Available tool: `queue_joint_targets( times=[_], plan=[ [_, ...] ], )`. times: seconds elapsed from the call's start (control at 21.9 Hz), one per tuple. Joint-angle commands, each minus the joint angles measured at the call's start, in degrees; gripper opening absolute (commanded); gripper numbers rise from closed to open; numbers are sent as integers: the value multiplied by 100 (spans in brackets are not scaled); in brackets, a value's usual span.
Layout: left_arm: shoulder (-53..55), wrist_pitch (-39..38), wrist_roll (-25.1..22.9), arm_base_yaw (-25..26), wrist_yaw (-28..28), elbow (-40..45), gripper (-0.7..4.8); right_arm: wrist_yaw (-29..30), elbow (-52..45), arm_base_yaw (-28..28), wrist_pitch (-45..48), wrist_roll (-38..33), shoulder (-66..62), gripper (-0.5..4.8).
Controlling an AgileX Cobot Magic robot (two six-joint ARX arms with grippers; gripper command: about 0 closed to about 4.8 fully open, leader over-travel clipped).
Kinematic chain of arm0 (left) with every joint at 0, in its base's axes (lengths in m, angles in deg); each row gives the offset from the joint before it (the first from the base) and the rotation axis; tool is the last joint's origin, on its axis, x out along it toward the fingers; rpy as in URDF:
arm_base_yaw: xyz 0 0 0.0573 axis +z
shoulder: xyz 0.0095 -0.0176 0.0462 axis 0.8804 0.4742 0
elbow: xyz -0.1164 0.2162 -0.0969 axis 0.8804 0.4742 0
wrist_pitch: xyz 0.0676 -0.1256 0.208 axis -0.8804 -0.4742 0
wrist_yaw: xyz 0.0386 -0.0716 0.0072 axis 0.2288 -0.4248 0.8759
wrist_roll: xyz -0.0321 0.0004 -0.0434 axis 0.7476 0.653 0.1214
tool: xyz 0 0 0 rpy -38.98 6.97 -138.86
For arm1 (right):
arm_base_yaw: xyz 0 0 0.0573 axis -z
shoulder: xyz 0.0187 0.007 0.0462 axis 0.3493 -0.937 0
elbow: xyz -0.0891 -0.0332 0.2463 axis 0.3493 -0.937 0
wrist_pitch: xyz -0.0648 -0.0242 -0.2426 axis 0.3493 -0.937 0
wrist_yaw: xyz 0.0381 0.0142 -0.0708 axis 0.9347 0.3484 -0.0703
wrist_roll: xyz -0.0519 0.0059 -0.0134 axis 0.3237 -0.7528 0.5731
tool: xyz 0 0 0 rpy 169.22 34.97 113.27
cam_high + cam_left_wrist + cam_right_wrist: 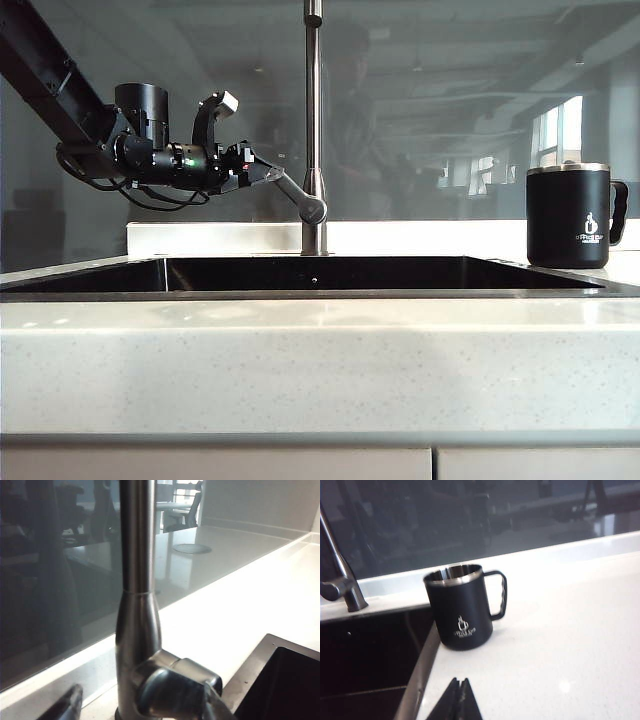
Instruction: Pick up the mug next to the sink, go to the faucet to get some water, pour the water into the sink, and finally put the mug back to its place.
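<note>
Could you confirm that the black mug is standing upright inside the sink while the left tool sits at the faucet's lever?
Not quite: the mug is not inside the sink. It stands upright on the pale counter beside the sink's rim, as the right wrist view and exterior view both show. The rest holds: the left tool is at the lever of the faucet.

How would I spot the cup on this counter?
Find the wide dark sink with its steel rim. On the pale stone at its right end stands a matte black mug, the only cup there, with a silver rim, side handle and white logo.
</note>
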Motion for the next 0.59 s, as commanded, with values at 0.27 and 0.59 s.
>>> queue_joint_targets(
  times=[0.27,0.59],
  plan=[
    [-39,-63,-2,7,-2,-20,301,63,-22,-22,-107,216,13,-8],
    [-42,-63,-2,7,-2,-20,301,-317,-20,-337,-107,570,13,-8]
  ],
)
